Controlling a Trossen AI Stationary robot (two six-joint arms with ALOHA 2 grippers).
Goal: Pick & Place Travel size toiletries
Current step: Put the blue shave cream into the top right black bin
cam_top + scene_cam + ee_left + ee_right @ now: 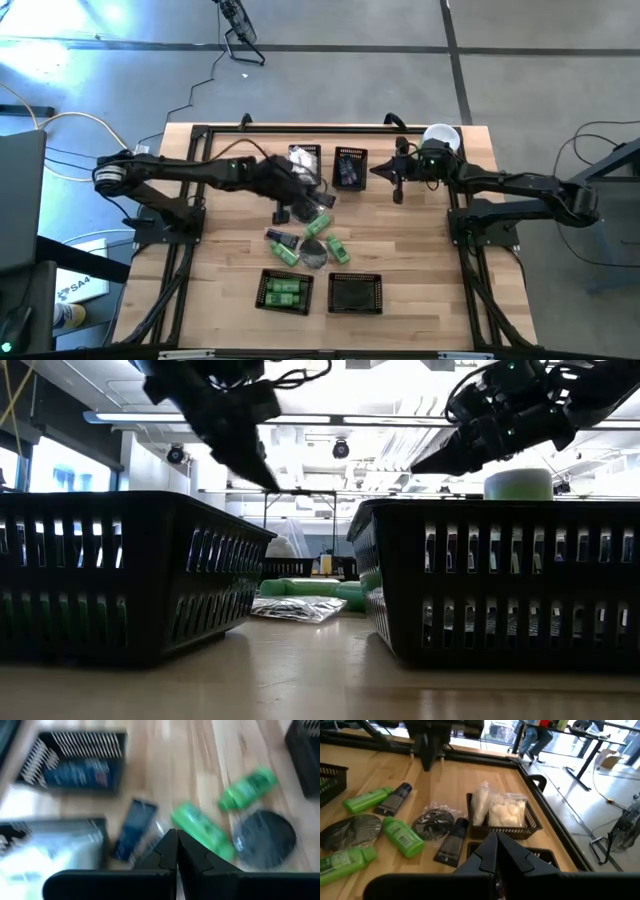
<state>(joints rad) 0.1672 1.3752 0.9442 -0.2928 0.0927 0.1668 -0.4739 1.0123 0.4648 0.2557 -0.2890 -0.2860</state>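
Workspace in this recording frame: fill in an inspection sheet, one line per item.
Surface: wooden table, black frame around it.
Job's things: green bottles, dark tubes and a grey disc loose mid-table; four mesh baskets, one holding green bottles, one white packets.
Clutter: pale-green cylinder with white lid at the far right corner.
Grippers: left gripper shut, above the loose items; right gripper shut, empty.
Cables: several on the floor around the table.
Surroundings: a person beyond the table.

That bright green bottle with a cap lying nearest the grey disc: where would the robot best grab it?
Probably across the middle of the bright green bottle's body, coming straight down from above. It lies flat on the wooden table, its long sides free, though the grey disc sits close by one end.
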